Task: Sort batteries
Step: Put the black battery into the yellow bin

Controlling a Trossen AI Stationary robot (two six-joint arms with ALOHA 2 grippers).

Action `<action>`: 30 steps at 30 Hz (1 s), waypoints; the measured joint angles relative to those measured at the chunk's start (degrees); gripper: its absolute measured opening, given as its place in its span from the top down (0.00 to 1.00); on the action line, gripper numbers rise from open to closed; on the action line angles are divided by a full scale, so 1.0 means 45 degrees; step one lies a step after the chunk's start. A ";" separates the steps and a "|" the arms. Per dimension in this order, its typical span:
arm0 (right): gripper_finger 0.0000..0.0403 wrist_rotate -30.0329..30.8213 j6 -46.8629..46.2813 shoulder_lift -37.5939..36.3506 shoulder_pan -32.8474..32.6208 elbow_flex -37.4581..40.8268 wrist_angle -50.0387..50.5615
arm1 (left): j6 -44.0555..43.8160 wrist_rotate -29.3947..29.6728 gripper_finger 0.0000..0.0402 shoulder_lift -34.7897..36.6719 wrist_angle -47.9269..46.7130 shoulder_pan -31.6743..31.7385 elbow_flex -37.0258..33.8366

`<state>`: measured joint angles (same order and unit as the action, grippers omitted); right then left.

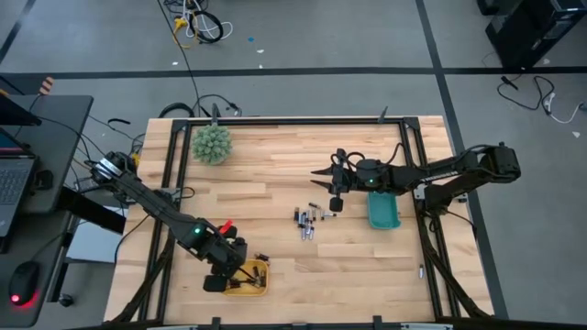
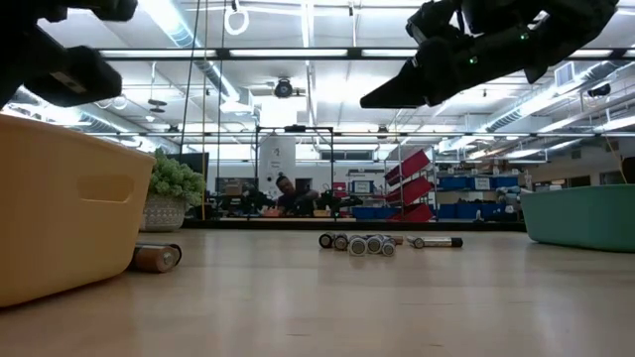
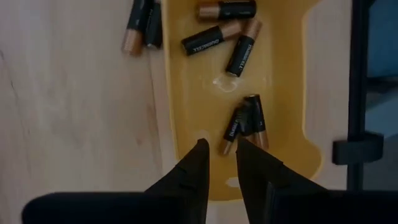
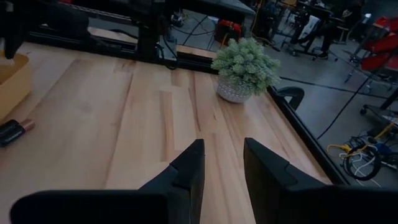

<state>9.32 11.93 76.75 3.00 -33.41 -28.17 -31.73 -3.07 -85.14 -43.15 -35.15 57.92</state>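
A pale wooden table (image 1: pixel 275 183) is carrying a loose cluster of batteries (image 1: pixel 308 222) at its middle, with more lying in the yellow tray (image 3: pixel 286 81) and two just outside it. The left gripper (image 3: pixel 219 158) is hovering over that tray, fingers narrowly parted and empty. The right gripper (image 4: pixel 222 163) is hanging above the table beside the teal tray (image 1: pixel 383 211), fingers slightly apart, holding nothing

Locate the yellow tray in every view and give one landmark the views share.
High: yellow tray bottom left, under the left pincer.
Low: left edge.
Left wrist: centre, holding batteries.
Right wrist: left edge.
Shared landmark: green plant, beside it in the low view.
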 joint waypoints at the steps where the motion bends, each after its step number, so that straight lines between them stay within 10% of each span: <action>1: 0.76 0.0000 -0.0002 0.0000 -0.0070 0.0000 -0.0012 | 0.0440 -0.0014 0.81 0.0000 -0.0113 0.0070 0.0089; 13: 0.76 0.1123 -0.0735 0.0015 -0.1433 -0.2207 0.2449 | 0.4955 0.2864 0.81 0.0019 -0.2136 0.0896 0.1902; 30: 0.76 0.3025 -0.1961 0.2491 -0.4818 -0.2594 0.0184 | 0.4011 0.4651 0.80 0.0003 -0.0979 0.0877 0.1894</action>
<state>22.94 3.11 87.96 -18.68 -45.08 -27.34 -13.68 17.86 -85.13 -47.55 -31.20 66.44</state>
